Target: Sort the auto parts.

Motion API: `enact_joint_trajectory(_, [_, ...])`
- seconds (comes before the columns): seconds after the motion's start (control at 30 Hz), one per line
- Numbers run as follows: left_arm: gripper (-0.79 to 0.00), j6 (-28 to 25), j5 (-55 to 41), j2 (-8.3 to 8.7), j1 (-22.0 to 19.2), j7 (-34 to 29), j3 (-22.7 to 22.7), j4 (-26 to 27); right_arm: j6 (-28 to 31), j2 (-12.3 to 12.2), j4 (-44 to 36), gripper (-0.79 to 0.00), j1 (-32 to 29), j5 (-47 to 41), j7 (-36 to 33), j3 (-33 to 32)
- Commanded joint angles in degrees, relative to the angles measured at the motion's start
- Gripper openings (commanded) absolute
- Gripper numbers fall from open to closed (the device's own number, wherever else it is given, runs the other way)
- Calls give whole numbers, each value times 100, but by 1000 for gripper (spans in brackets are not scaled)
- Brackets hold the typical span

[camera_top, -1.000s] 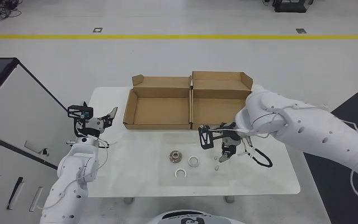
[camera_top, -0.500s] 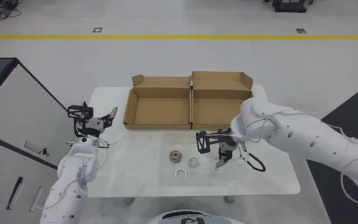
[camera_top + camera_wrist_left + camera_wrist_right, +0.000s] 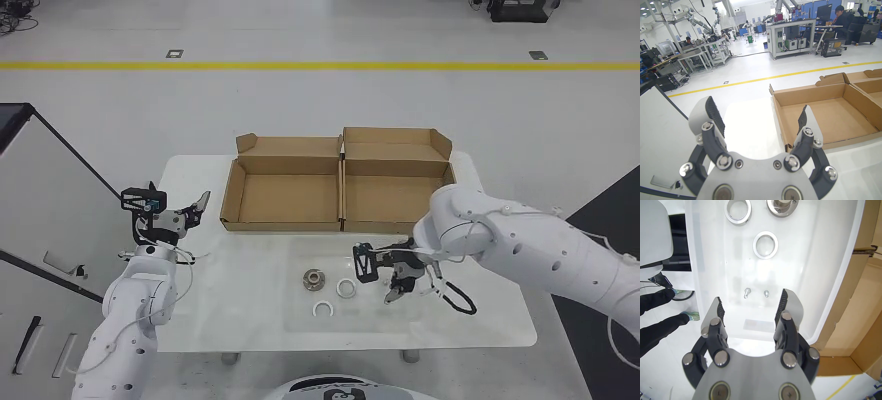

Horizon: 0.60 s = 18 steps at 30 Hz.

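A shallow white tray (image 3: pixel 838 275) holds a flanged metal hub (image 3: pixel 314 279) (image 3: pixel 783 207), two metal rings (image 3: pixel 346 288) (image 3: pixel 323 309) (image 3: pixel 765 245) (image 3: pixel 737 211) and two small bolts (image 3: pixel 746 293) (image 3: pixel 766 293). My right gripper (image 3: pixel 397 283) (image 3: pixel 751 296) hangs open just above the tray, with both bolts lying between and slightly beyond its fingertips. Nothing is held in it. My left gripper (image 3: pixel 190 212) (image 3: pixel 758 103) is open and empty, raised beside the table's left edge, pointing toward the back, with the left box off to its right.
Two open cardboard boxes stand side by side at the back of the table, the left box (image 3: pixel 285 198) (image 3: pixel 829 117) and the right box (image 3: pixel 392 198), both with bare floors. A white panel (image 3: pixel 40 200) leans left of the table.
My right gripper has shifted left and a little toward the table's front, closer to the bolts and rings. The left arm has kept still.
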<state>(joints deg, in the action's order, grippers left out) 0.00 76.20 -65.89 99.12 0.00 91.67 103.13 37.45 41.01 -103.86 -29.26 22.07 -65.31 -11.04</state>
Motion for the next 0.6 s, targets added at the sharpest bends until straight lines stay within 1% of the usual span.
enact_joint_trajectory(0.0, [0, 0, 0, 0, 0, 0, 0, 0, 9, -13, 6, -397, -43, 47, 10, -21])
enact_joint_trajectory(0.57, [0, 0, 0, 0, 0, 0, 0, 0, -10, 17, 68, -403, -437, 350, 41, -65])
